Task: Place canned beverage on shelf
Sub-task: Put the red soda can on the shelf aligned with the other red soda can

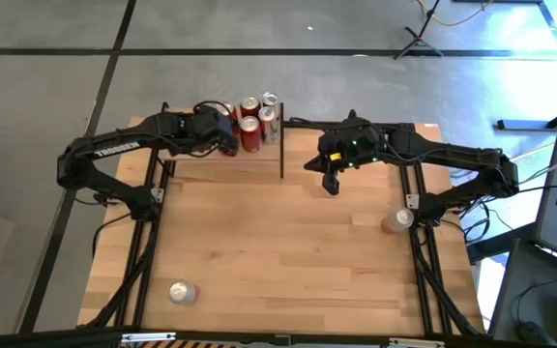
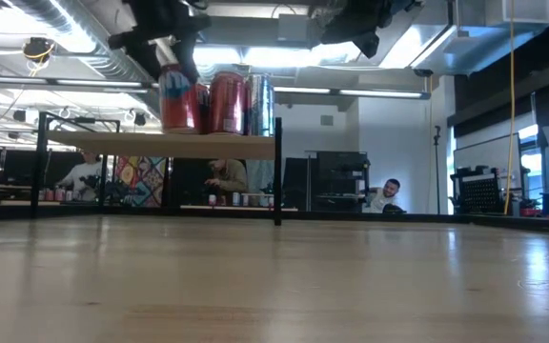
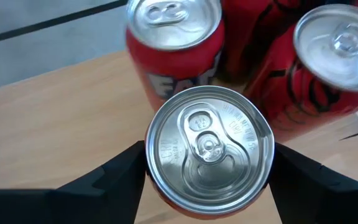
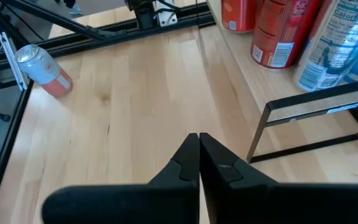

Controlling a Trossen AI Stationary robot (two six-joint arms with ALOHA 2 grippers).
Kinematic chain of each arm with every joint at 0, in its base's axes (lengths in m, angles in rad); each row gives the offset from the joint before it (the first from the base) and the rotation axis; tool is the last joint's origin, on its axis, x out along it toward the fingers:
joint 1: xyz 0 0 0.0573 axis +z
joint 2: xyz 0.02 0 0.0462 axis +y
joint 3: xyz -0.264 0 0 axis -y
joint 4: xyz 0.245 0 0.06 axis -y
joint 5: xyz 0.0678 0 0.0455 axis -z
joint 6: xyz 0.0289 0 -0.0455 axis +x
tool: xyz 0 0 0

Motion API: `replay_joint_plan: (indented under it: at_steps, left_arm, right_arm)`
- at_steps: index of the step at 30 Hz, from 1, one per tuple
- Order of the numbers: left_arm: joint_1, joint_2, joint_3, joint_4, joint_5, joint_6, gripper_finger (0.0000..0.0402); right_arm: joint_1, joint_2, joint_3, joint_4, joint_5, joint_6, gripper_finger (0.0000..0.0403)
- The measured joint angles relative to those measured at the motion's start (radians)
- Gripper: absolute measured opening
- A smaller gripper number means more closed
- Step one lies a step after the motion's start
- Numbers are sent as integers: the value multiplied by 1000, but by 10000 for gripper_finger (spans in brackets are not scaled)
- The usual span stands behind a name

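Note:
A red canned beverage [image 3: 209, 148] with a silver top sits between the fingers of my left gripper [image 1: 224, 138], which is shut on it over the left part of the shelf [image 2: 112, 143]. The shelf is a light-wood board on thin black posts at the table's far edge. At least four more cans [image 1: 255, 118] stand upright on it, just right of the held can. In the low view the held can [image 2: 177, 100] tilts a little, with its base at the board's level; whether it rests there, I cannot tell. My right gripper [image 4: 198, 146] hangs shut and empty right of the shelf. My left gripper pinches the can between its two fingers [image 3: 114, 180], one on each side of the wall just under the top rim [image 3: 156, 191]. The fingers slant down from the table's left side. The can stays nearly upright, top up, close beside the nearest red can [image 3: 173, 43].
A black corner post [image 1: 281, 145] marks the shelf's right front. A pink can [image 1: 397, 220] stands on the table at the right and a silver one [image 1: 182, 292] near the front left. The wide middle of the tabletop [image 1: 288, 251] is bare wood.

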Motion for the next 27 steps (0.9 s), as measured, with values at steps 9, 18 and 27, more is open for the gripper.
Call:
replay_joint_plan:
  at_steps: [9, 18, 27]
  left_arm:
    - [10, 2, -4, 21, -8, 2, 275]
    - [9, 2, -4, 34, -9, 2, 277]
    - [10, 6, -4, 33, -8, 2, 292]
  right_arm:
    - [0, 0, 0, 1, 0, 0, 0]
    - [0, 0, 0, 1, 0, 0, 0]
    - [0, 0, 0, 1, 0, -1, 0]
